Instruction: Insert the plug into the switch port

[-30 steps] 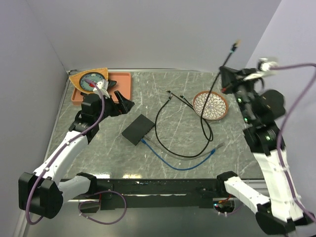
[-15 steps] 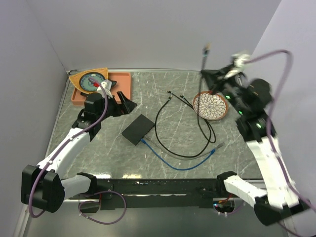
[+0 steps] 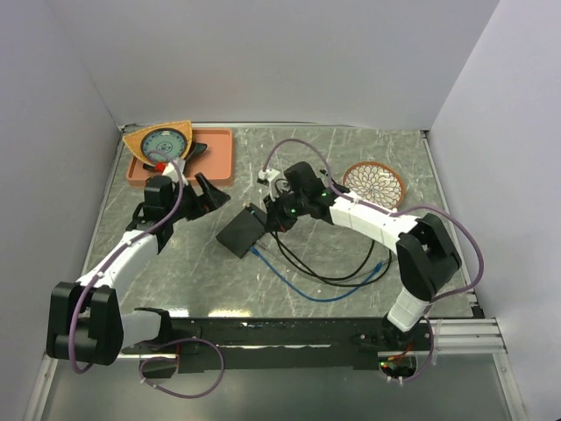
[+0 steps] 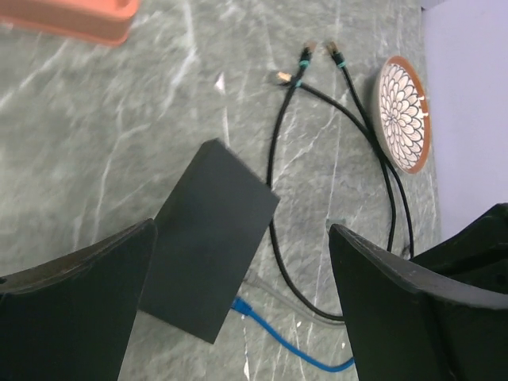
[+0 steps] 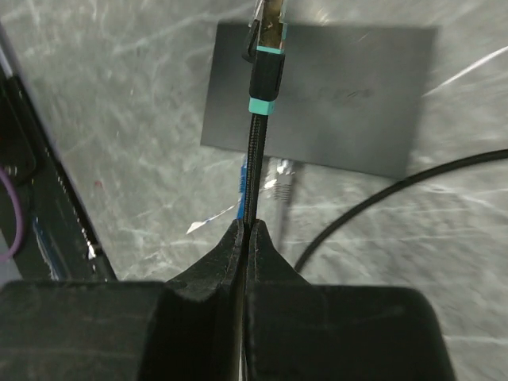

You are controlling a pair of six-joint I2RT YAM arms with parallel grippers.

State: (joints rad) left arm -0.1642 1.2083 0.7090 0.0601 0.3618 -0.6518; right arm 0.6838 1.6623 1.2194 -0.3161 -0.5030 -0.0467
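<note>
Plainly, on this slick marbled table we risk shoving the flat matte-black switch box aside if we strike casing rather than a socket, since our left gripper hangs spread wide near the box, pinning nothing. Our right gripper pinches the thin black cable, its teal-collared plug poised over the box's top; the switch port is hidden.

I am finding no text, number or brand that I can read anywhere. In the right wrist view I am seeing a faint pale mark on the top of the black box, but it is staying too blurred to make out. From above, the round dial on the orange tray at the far left is showing markings too small to read.
</note>
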